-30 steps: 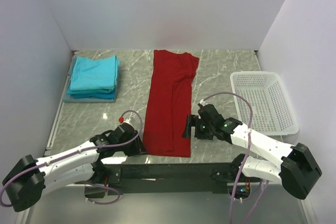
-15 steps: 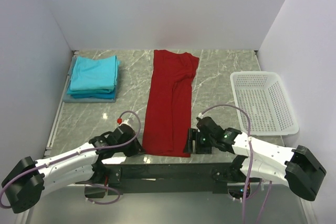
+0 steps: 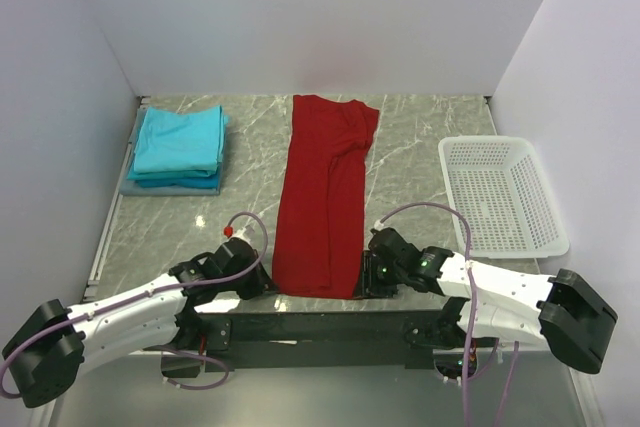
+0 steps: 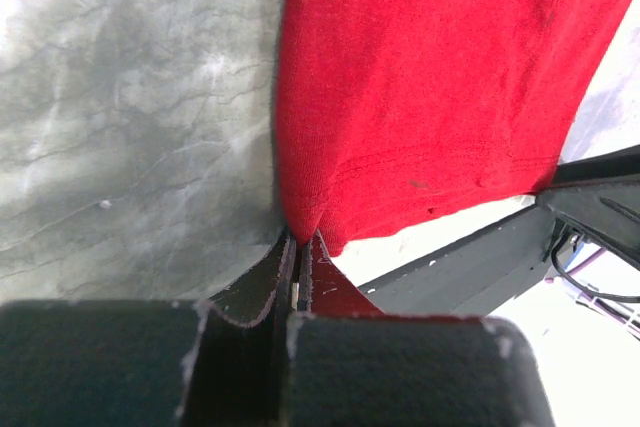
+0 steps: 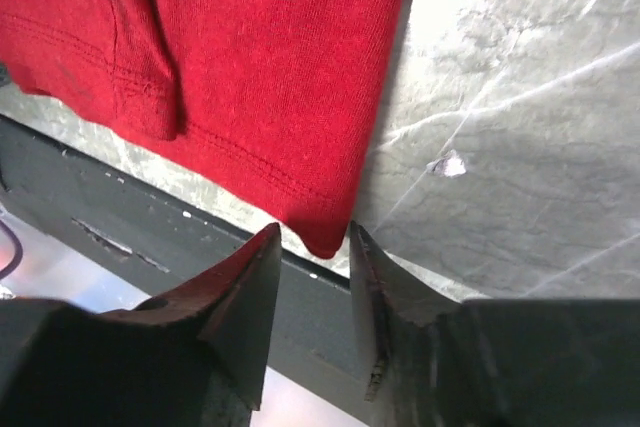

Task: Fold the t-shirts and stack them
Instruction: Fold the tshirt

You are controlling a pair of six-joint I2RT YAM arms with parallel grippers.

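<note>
Gripping the near hem is the step in hand. The red t-shirt (image 3: 325, 197) lies as a long narrow strip down the middle of the table (image 3: 420, 147), already folded lengthwise. Its collar end is at the far side and its hem is at the near edge, just above the dark rail that carries the arms.

The left gripper (image 3: 265, 285) sits at the near left corner of the hem. In the left wrist view its fingers are drawn almost together, with that corner of red cloth pinched between them (image 4: 298, 247). The right gripper (image 3: 364, 277) is at the near right corner. In the right wrist view its fingers stand a narrow way apart, one on each side of the corner (image 5: 312, 247). The cloth hangs between them and nothing clamps it yet.

The teal t-shirts (image 3: 178, 147) are folded and stacked at the far left, well apart from the red one. The white basket (image 3: 447, 177) stands at the right and holds nothing that can be seen.

By my judgement, the next move calls for the right fingers to close on their corner and catch every layer of the fold. Both arms should then lift together and carry the hem away toward the collar, halving the strip. A lopsided lift would skew the fold. If only the top layer is caught, the lower layers would stay on the marble.
</note>
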